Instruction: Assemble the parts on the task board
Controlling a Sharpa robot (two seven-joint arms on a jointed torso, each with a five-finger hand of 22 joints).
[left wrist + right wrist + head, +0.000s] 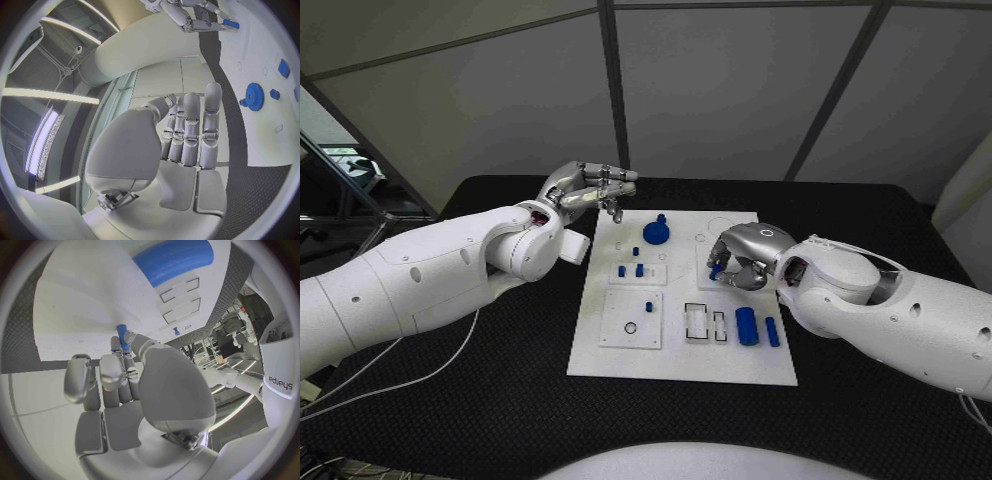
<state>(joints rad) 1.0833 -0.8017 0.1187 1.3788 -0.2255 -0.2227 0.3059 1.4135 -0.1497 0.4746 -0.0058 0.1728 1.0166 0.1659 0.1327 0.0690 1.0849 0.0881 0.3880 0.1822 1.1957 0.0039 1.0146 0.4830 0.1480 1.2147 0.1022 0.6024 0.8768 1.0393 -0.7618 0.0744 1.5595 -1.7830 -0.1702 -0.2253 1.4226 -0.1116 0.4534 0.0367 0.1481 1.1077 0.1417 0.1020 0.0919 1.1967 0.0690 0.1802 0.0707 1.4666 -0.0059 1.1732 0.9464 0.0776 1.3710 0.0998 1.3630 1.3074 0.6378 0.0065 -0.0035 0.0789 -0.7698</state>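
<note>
Right robot hand (740,258) half hides blue peg (122,336).

One word can be read: "sharpa", printed in dark letters on the white arm shell (280,382) at the rim of the right wrist view. It is seen upside down there. No other text, nos., labels or signs can be made out on the board, parts, table etc.; any marks elsewhere are too small to be read.
</note>
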